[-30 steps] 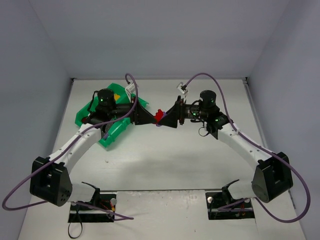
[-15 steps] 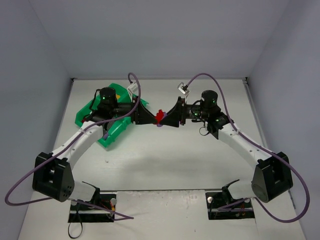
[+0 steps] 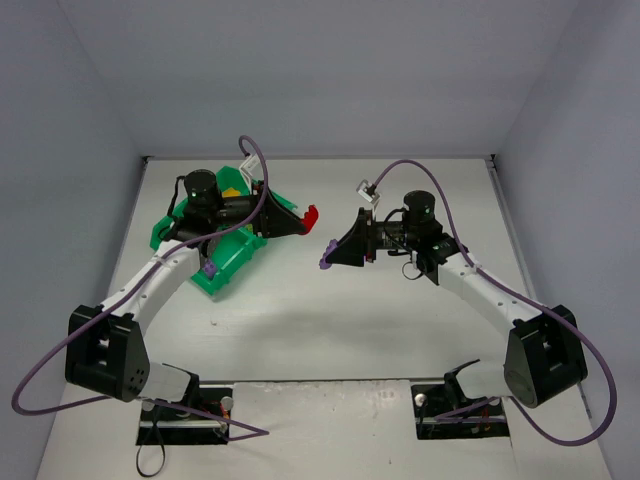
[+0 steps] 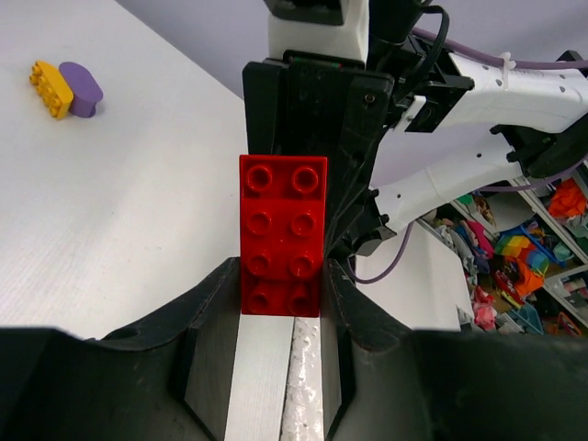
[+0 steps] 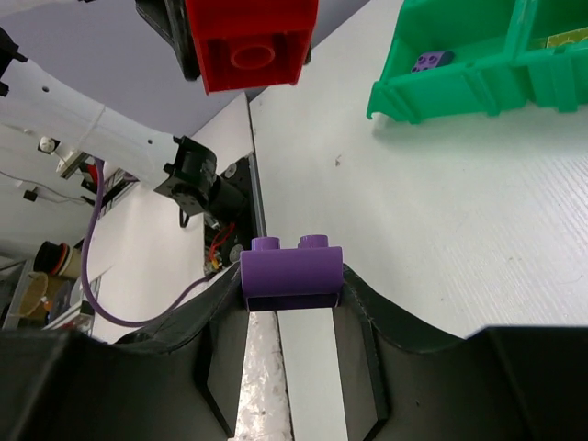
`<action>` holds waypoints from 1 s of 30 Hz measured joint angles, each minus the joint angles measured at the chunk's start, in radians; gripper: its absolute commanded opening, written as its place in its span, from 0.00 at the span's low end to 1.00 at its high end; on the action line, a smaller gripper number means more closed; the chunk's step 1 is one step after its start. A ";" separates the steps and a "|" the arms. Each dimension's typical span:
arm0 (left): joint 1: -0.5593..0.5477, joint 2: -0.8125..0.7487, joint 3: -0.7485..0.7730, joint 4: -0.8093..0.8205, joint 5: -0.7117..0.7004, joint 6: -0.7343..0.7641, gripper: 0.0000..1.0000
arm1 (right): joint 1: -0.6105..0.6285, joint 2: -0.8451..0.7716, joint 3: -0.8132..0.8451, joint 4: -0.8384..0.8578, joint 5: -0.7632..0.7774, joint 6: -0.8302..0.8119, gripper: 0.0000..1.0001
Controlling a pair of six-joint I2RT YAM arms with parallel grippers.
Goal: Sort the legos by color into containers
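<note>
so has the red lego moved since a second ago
Yes. The red lego has shifted left and slightly toward the far side, closer to the green tray. It is carried in the left gripper and is now apart from the purple lego.

glossy plastic red brick (image 4: 281,234), seemingly matt table (image 4: 110,202)

From above, the left arm (image 3: 160,275) covers much of the green tray (image 3: 225,270) near the far left corner of the bench (image 3: 330,330), so what lies in it cannot be told. In the right wrist view the red brick (image 5: 248,46) is cut off at the top edge (the tray too, at the right).
</note>
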 measured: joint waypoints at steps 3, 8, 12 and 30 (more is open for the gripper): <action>0.005 -0.005 -0.004 0.020 -0.003 -0.010 0.00 | -0.003 0.000 -0.006 -0.017 -0.007 -0.013 0.00; 0.074 -0.048 -0.043 -0.005 -0.034 -0.003 0.00 | -0.003 0.000 -0.006 -0.035 -0.006 -0.028 0.00; 0.250 -0.115 -0.038 -0.201 -0.185 0.084 0.00 | -0.003 0.000 -0.006 -0.063 0.006 -0.039 0.00; 0.420 0.055 0.253 -0.869 -1.174 0.388 0.00 | -0.003 -0.001 0.021 -0.179 0.147 -0.094 0.00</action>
